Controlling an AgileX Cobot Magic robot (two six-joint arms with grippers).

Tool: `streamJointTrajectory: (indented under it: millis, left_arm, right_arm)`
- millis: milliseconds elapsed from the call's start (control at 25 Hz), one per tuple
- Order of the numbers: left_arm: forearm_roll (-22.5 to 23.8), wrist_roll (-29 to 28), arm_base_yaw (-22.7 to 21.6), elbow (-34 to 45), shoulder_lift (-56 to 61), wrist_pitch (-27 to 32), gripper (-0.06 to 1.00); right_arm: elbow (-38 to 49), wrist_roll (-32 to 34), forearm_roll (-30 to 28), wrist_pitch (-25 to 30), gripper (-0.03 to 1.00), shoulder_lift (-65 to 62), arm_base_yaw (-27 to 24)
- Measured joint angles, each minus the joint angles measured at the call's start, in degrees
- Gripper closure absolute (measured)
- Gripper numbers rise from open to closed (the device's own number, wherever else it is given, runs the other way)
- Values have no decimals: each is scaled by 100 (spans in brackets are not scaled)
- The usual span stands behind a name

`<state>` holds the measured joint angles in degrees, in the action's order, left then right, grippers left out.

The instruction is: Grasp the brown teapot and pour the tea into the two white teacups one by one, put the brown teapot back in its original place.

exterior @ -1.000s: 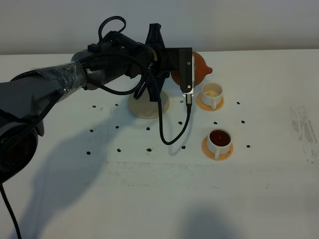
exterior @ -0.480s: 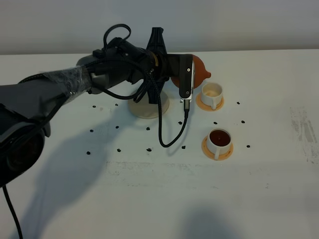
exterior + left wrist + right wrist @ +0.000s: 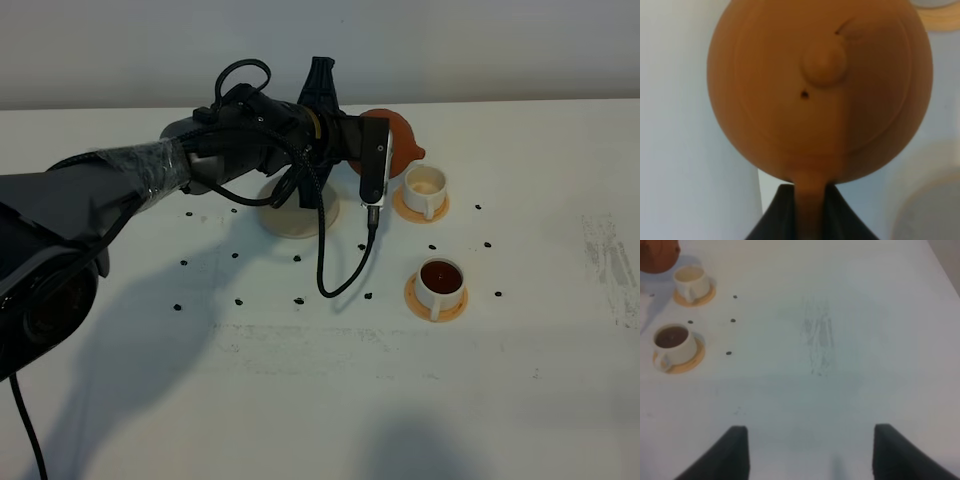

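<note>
Jaws of the left gripper [image 3: 809, 202] are pinched shut on the side handle of the brown teapot [image 3: 820, 90], with a dark finger pressing each side of it. In the high view the teapot [image 3: 402, 140] hangs in the upper middle of the frame, off the table [image 3: 300, 400]. Its short spout points right, just above and left of the far teacup [image 3: 425, 186]. That cup shows a pale inside. The near teacup [image 3: 440, 276], lower and slightly right of it, holds dark tea. Each cup sits on its own orange-tan coaster [image 3: 444, 208] [image 3: 456, 310].

The cream saucer [image 3: 300, 226] lies left of the far cup, and the left arm [image 3: 150, 170] covers its upper part. The wrist camera block [image 3: 372, 165] hides the teapot's left half and the grip itself in this view (only the wrist picture shows the hold). A black cable [image 3: 335, 272] droops from that block to the table between the saucer and the cups. Small black dots [image 3: 237, 299] are scattered around them. A grey scuff [image 3: 608, 262] marks the far right of the table.

The right gripper [image 3: 810, 455] has its fingers spread wide over bare tabletop, with nothing between them. It is well apart from the cups.
</note>
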<state>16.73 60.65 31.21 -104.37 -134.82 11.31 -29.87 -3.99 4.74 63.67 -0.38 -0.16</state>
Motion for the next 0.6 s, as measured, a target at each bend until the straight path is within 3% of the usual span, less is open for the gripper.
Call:
streamJointTrajectory:
  millis: [240, 600]
  left_arm:
    - [264, -24, 5, 0, 0, -105, 86]
    - [975, -495, 17, 0, 0, -177, 86]
  right_arm:
    - [0, 0, 0, 0, 45, 0, 0]
    - [0, 0, 0, 0, 45, 0, 0]
